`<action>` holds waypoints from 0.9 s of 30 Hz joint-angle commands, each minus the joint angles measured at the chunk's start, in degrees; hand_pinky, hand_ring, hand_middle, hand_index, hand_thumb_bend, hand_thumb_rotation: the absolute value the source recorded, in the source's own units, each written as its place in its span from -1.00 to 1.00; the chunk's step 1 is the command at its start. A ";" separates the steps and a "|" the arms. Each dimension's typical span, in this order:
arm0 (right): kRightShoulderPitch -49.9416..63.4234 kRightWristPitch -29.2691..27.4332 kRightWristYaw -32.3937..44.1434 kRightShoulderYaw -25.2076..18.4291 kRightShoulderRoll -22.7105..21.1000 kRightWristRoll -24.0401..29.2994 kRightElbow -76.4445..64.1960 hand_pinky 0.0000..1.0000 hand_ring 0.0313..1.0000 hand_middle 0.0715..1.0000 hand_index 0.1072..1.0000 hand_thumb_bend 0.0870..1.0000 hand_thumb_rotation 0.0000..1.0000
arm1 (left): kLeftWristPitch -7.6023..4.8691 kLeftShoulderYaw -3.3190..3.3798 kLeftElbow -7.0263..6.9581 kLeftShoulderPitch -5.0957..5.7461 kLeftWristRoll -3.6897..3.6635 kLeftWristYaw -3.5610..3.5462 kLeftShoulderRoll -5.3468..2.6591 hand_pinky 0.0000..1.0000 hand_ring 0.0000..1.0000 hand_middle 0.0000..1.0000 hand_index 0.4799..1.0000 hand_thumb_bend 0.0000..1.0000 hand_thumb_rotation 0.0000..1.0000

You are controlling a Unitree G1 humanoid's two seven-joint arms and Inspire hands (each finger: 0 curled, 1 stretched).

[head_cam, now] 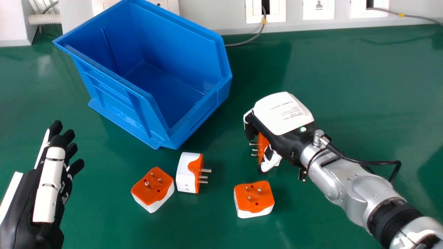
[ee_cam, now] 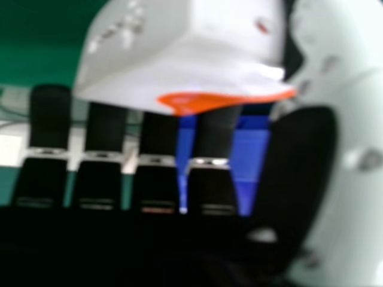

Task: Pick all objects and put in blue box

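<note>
Plug adapter [head_cam: 263, 145] clamped in curled fingers [head_cam: 250, 131] of right hand [head_cam: 283, 114], near blue box [head_cam: 114, 88] — three other adapters [head_cam: 254, 197] on worktop [head_cam: 346, 90]. None visibly boxed — all four left to place.

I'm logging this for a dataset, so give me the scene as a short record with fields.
box: blue box, on green table
left adapter: pins up
middle adapter: on its side, pins pointing right
right adapter: pins up
right hand: curled round fourth adapter
left hand: open
left to box: four adapters
</note>
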 commanded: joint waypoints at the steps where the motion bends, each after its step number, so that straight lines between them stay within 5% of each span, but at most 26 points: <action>1: -2.44 1.43 -1.48 -0.59 -1.43 -0.87 0.56 -0.17 -0.08 -0.05 -0.22 -0.07 -1.00 | -0.43 0.99 -1.58 0.34 -0.57 -0.20 0.71 0.88 0.97 0.97 1.00 -0.12 1.00; 8: -2.27 2.53 1.14 -0.78 -1.54 -0.63 -0.53 -0.20 -0.10 -0.07 -0.25 -0.08 -1.00 | 0.16 0.94 -2.41 0.67 -0.24 -0.14 0.70 0.87 0.97 0.97 1.00 -0.10 1.00; 15: -1.74 3.11 1.03 -1.12 -1.86 -0.63 -2.02 -0.23 -0.14 -0.08 -0.26 -0.09 -1.00 | 0.46 1.22 -2.43 0.73 -0.82 -0.61 0.72 0.86 0.96 0.97 1.00 -0.08 1.00; 27: 0.00 3.01 3.30 -3.72 -3.59 1.49 -8.94 -0.25 -0.16 -0.08 -0.26 -0.09 -1.00 | 1.40 0.67 -3.67 1.41 -1.38 -0.19 0.17 0.86 0.96 0.97 1.00 -0.07 1.00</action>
